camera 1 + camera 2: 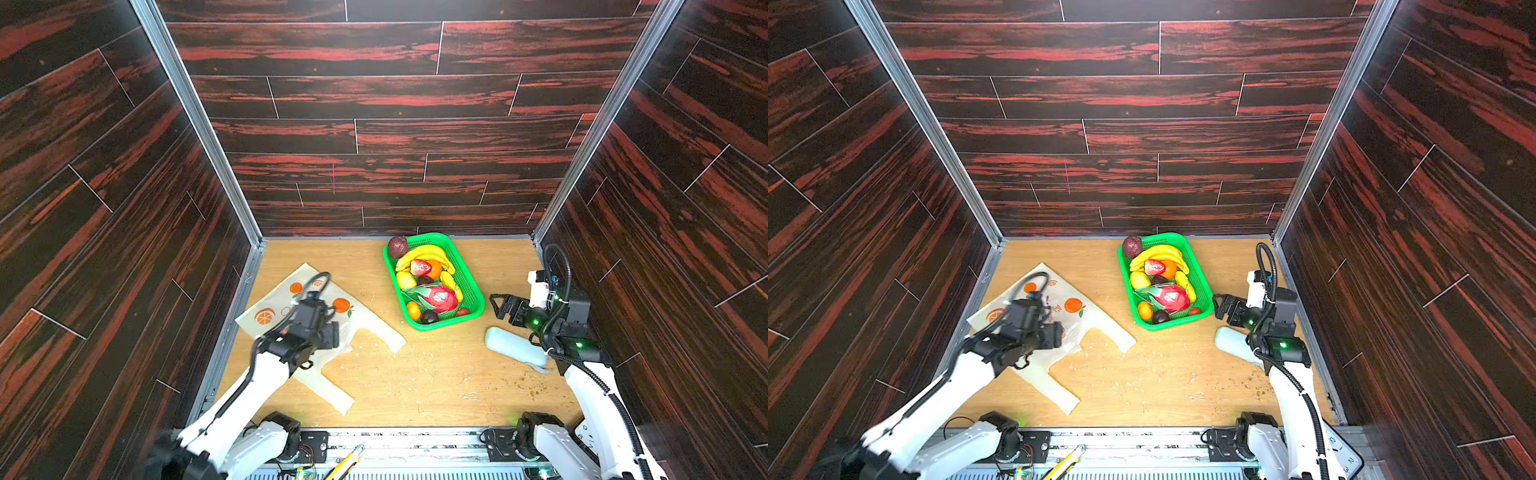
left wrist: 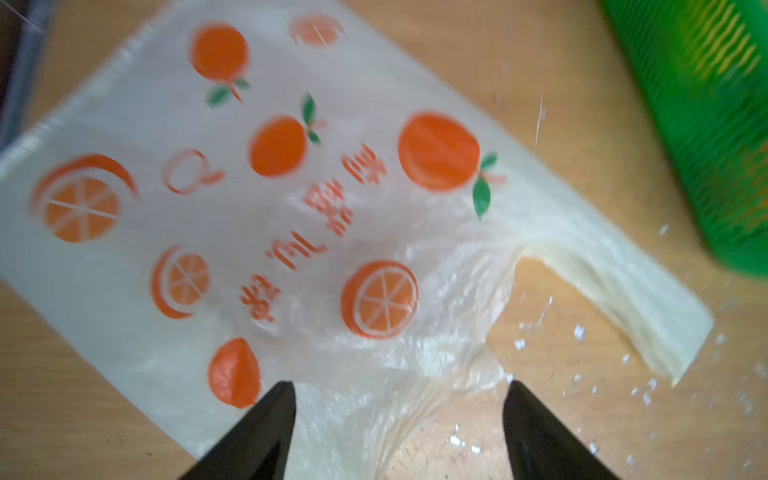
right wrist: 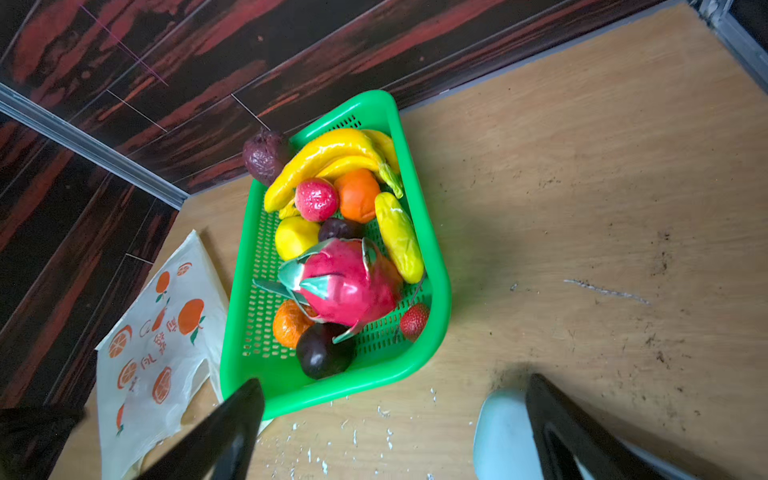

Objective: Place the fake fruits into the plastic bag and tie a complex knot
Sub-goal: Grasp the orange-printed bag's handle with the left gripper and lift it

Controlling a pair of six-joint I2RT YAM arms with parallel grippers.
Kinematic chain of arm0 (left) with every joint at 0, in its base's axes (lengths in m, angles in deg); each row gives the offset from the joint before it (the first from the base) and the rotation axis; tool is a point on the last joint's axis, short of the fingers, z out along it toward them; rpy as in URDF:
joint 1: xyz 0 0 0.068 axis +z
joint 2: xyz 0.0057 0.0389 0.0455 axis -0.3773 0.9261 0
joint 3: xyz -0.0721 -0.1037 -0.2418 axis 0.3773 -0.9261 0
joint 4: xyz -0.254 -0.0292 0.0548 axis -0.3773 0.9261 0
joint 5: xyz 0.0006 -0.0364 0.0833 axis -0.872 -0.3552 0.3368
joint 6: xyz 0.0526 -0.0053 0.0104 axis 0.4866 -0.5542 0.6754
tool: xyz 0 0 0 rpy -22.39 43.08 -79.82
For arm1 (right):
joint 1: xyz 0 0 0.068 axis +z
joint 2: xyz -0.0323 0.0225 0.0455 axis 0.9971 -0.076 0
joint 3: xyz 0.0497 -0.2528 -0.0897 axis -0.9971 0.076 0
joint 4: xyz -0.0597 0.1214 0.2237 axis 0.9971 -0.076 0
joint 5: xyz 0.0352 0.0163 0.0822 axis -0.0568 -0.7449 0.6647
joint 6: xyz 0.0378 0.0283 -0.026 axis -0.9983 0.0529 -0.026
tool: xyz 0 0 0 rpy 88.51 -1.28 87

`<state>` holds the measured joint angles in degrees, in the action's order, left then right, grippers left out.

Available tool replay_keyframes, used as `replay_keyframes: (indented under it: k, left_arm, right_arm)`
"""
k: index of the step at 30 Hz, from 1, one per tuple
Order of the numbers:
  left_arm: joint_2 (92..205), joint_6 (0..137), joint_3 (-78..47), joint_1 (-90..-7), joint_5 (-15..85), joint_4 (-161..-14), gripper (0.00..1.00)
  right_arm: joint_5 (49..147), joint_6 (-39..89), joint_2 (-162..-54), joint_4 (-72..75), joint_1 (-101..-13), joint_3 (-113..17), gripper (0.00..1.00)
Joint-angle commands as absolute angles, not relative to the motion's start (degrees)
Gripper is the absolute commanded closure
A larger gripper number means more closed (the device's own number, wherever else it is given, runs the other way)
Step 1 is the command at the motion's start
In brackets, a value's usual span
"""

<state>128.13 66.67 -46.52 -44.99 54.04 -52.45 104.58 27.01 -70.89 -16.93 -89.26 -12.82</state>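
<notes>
The bag (image 2: 124, 137), lying left of the basket (image 1: 1165, 327), carries a slanting row of orange Chinese characters (image 2: 328, 208) printed among its orange pictures. In the left wrist view they are too blurred to read for certain, and in the right wrist view they are too small (image 3: 160, 332). Well in front of the basket and to its right, a white plate (image 1: 1338, 440) at the table's edge bears dark numerals, seemingly a 2 and a 3.
</notes>
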Motion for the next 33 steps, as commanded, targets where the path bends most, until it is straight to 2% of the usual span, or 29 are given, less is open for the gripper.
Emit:
replay_keyframes:
  k: [1, 10, 27, 29, 33]
  left_arm:
    - [133.9, 69.1, -43.4, -47.7, 56.5, -49.4, 0.14]
    - [149.8, 69.5, -34.9, -50.3, 60.3, -47.9, 0.08]
    - [163.2, 70.4, -28.2, -53.0, 67.1, -47.4, 0.06]
    - [164.0, 70.6, -27.7, -53.0, 67.9, -47.2, 0.08]
    - [165.8, 70.7, -26.6, -53.0, 67.9, -46.5, 0.21]
  right_arm:
    - [105.8, 26.3, -70.0, -18.8, -89.2, -11.8, 0.01]
    - [105.2, 27.1, -70.8, -19.1, -89.2, -11.9, 0.01]
    - [104.7, 27.3, -74.3, -17.8, -88.8, -12.6, 0.01]
    - [104.4, 27.4, -74.3, -18.0, -88.8, -12.6, 0.01]
    - [104.1, 27.7, -74.2, -18.0, -88.8, -12.6, 0.01]
